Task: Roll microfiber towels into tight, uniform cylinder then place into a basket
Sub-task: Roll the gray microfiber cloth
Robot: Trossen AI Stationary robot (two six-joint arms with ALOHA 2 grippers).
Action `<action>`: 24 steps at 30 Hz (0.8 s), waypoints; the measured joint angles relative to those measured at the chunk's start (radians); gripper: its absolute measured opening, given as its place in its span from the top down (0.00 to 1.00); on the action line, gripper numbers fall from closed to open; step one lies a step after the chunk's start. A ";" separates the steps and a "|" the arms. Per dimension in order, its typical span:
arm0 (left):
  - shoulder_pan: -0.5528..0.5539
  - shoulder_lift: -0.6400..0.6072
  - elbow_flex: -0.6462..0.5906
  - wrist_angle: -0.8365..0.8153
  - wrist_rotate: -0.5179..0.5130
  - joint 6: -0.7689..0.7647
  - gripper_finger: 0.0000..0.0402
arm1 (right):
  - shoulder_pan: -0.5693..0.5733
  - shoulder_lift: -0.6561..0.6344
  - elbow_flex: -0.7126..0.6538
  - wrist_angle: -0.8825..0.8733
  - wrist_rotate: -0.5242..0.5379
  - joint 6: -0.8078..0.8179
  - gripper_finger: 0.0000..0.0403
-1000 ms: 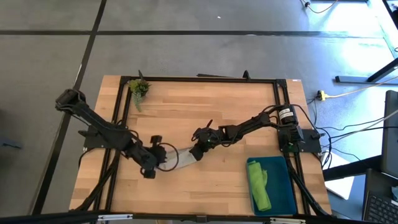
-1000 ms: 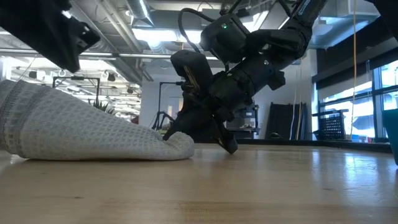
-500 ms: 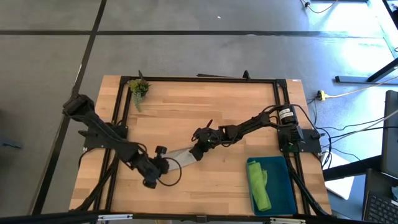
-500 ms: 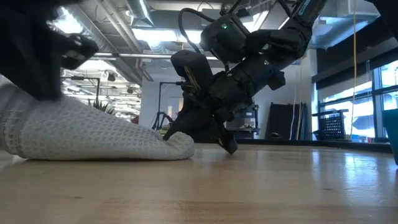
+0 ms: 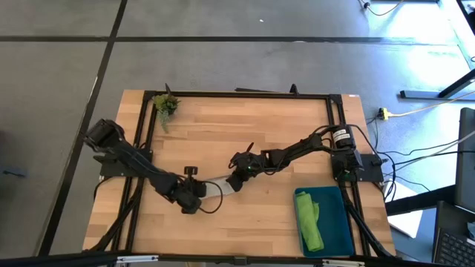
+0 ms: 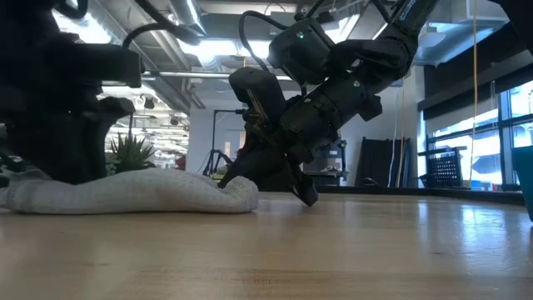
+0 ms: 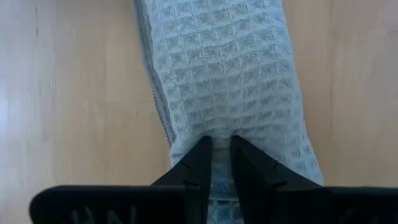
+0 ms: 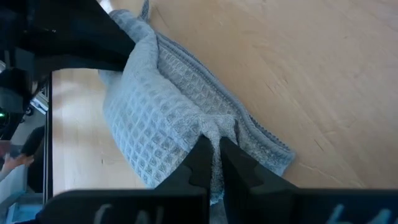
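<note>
The pale grey-beige towel [image 5: 217, 186] lies on the table as a narrow bundled strip between my two grippers; in the low view [image 6: 141, 190] it lies low and long on the wood. My left gripper [image 5: 196, 196] is shut on its left end. My right gripper [image 5: 235, 179] is shut on its right end. The lime green towel [image 5: 309, 220] lies bunched inside the dark teal bin [image 5: 338, 222] at the table's near right. My left gripper pinches the towel's bunched left end [image 7: 217, 127] between its two fingers, which lie along the strip. Several layers are gathered there. The towel rests on the table. My right gripper pinches a raised fold at the towel's right end [image 8: 214, 127] between its two fingers, slanting down from the table's right. Several layers are gathered there. That end [image 6: 241, 193] rests on the table.
A small green plant sprig [image 5: 165, 105] lies at the table's far left corner. The black frame rails [image 5: 141, 141] run along the table's sides. Bare wood [image 5: 245, 126] lies on the far side of the grippers.
My left gripper has gone down and toward the table's right with the towel's left end. That end, held high before, now lies low on the table, and the towel has flattened into a long low strip. Its right end has stayed in place.
</note>
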 joint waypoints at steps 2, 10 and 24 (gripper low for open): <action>0.007 0.025 0.004 -0.001 0.002 -0.013 0.86 | 0.000 0.000 0.000 0.000 0.000 0.000 0.96; 0.019 0.050 0.006 -0.005 0.033 -0.066 0.86 | -0.002 0.001 -0.002 0.016 -0.036 -0.015 0.95; 0.018 0.049 0.004 -0.008 0.047 -0.074 0.86 | 0.000 0.002 -0.002 0.084 -0.008 -0.040 0.86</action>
